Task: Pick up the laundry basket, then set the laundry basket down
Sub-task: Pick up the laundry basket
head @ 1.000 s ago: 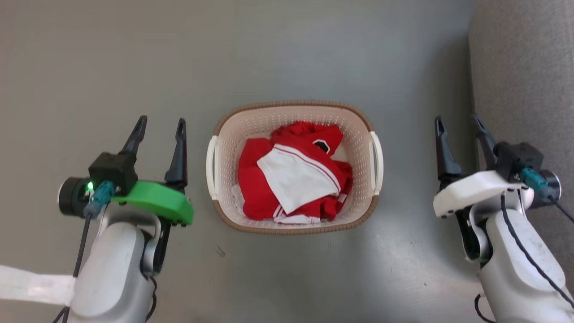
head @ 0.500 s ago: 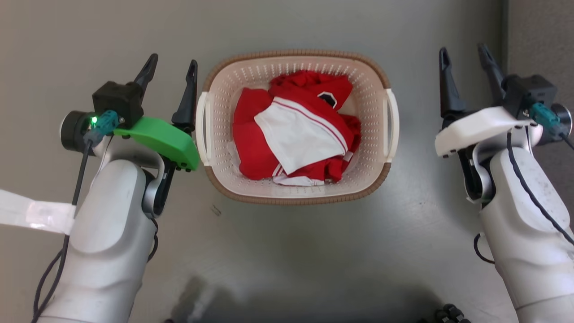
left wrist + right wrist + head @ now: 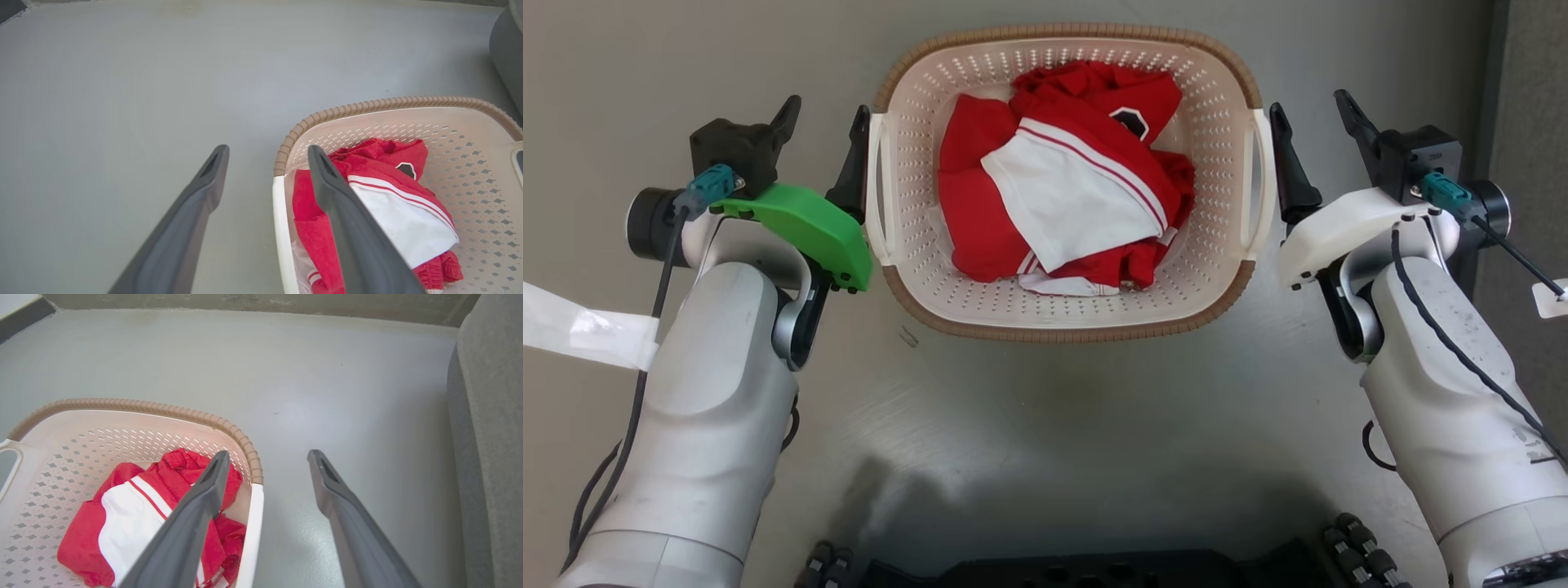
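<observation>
The laundry basket (image 3: 1062, 331) stands on the grey floor, cream and perforated with a brown rim, and holds red and white clothes (image 3: 1062, 180). My left gripper (image 3: 826, 106) is open beside the white left handle (image 3: 876, 188), with its inner finger close against that handle. My right gripper (image 3: 1308, 100) is open at the white right handle (image 3: 1262, 188), its inner finger just outside it. In the left wrist view the open left gripper (image 3: 267, 149) straddles the basket's rim (image 3: 388, 103) and handle (image 3: 280, 228). The right wrist view has the right gripper (image 3: 267, 453) astride the rim (image 3: 122, 404) likewise. Contact cannot be judged.
A grey upholstered piece (image 3: 1535, 122) stands right of the right arm, well clear of its outer finger (image 3: 486, 437). My dark base (image 3: 1078, 567) lies along the bottom edge. A white strip (image 3: 572, 335) hangs off the left forearm. Open floor stretches left of the basket.
The camera has dipped, so the basket looks larger and higher. Both grippers have closed in sideways on the basket; the right one moved from well clear to right beside its handle. Both stay open.
</observation>
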